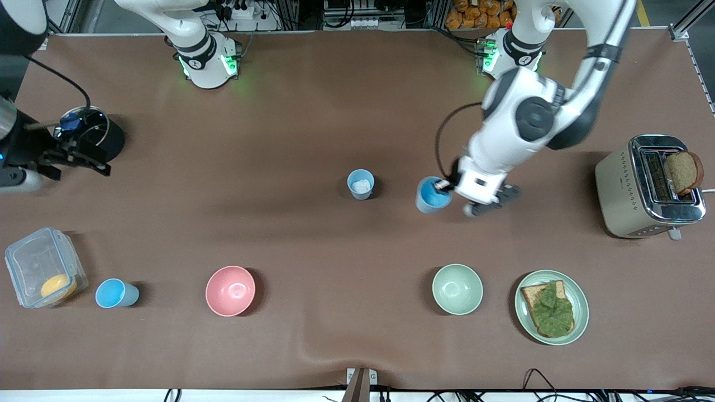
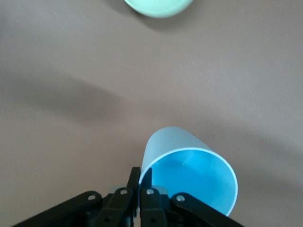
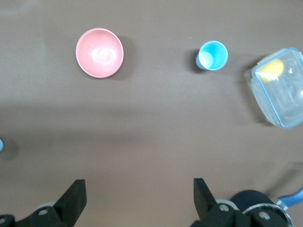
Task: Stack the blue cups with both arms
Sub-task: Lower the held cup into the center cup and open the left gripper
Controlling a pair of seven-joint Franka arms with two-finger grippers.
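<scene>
My left gripper (image 1: 445,187) is shut on the rim of a blue cup (image 1: 430,198) and holds it tilted, high over the middle of the table. In the left wrist view its fingers (image 2: 134,177) pinch the wall of this cup (image 2: 189,170). A second blue cup (image 1: 361,184) with something white inside stands beside it, toward the right arm's end. A third blue cup (image 1: 114,293) sits near the front edge, next to a clear box; it also shows in the right wrist view (image 3: 212,55). My right gripper (image 1: 84,159) (image 3: 139,194) is open and empty beside a black round container.
A pink bowl (image 1: 230,290) and a pale green bowl (image 1: 457,288) sit near the front. A plate (image 1: 525,312) holds toast with greens. A toaster (image 1: 642,187) stands at the left arm's end. A clear lidded box (image 1: 39,268) and a black container (image 1: 98,137) are at the right arm's end.
</scene>
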